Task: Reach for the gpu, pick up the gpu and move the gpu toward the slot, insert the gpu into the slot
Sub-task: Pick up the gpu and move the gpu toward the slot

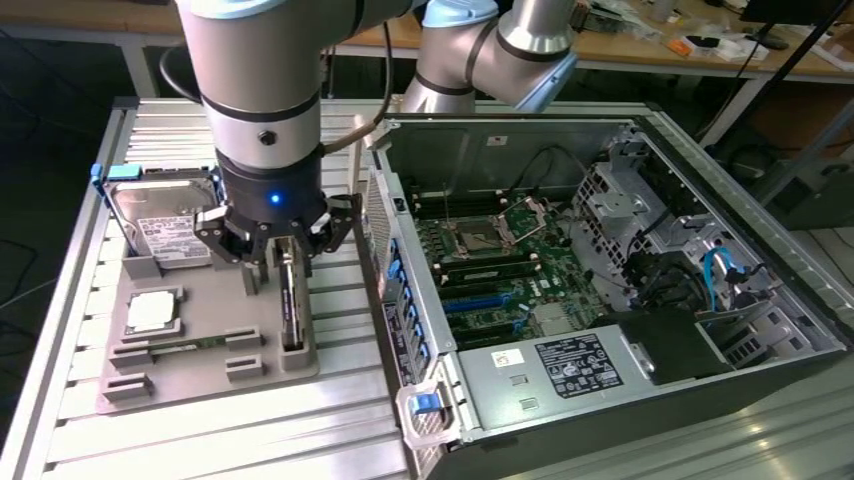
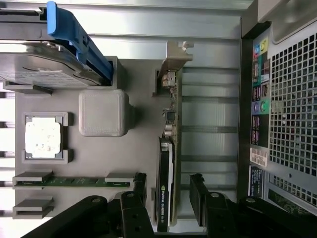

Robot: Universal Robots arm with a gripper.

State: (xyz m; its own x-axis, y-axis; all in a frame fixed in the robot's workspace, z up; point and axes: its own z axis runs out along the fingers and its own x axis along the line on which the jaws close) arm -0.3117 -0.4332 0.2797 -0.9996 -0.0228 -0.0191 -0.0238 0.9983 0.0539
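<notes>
On the tabletop (image 1: pixel 200 430), in a gray holder (image 2: pixel 99 163), the gpu (image 2: pixel 169 148) stands on edge between the spread fingers (image 2: pixel 197 191), one at each side, apparently just clear of it.

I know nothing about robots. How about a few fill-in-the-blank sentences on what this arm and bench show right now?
1. The end effector, open, straddles the ___, which stands on edge in the gray holder.
2. The bracket on the hard drive is coloured ___.
3. The processor chip lies between the hard drive and the ___ stick.
Missing words: gpu; blue; memory.
</notes>
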